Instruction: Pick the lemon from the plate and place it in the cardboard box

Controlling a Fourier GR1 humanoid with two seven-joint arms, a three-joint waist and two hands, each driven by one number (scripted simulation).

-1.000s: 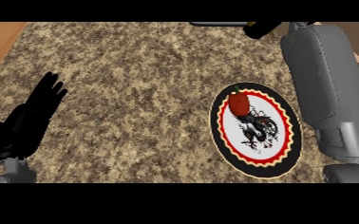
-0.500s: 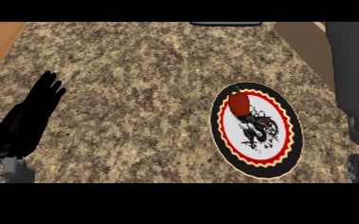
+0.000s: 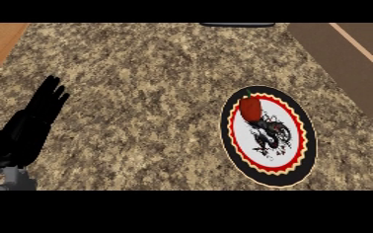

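Only the left hand (image 3: 30,128) shows, well to the left of the plate (image 3: 241,154), its fingers straight and spread, pointing up, holding nothing. On the plate's upper left part, inside the rim, lies a red fruit (image 3: 251,109) with a small green stem at its top; it is red, not lemon yellow. Fruit and hand are well apart, with speckled counter (image 3: 146,79) between them. Up and to the right of the plate runs a brown surface (image 3: 331,54); whether it belongs to a cardboard box cannot be told. The right hand is out of view
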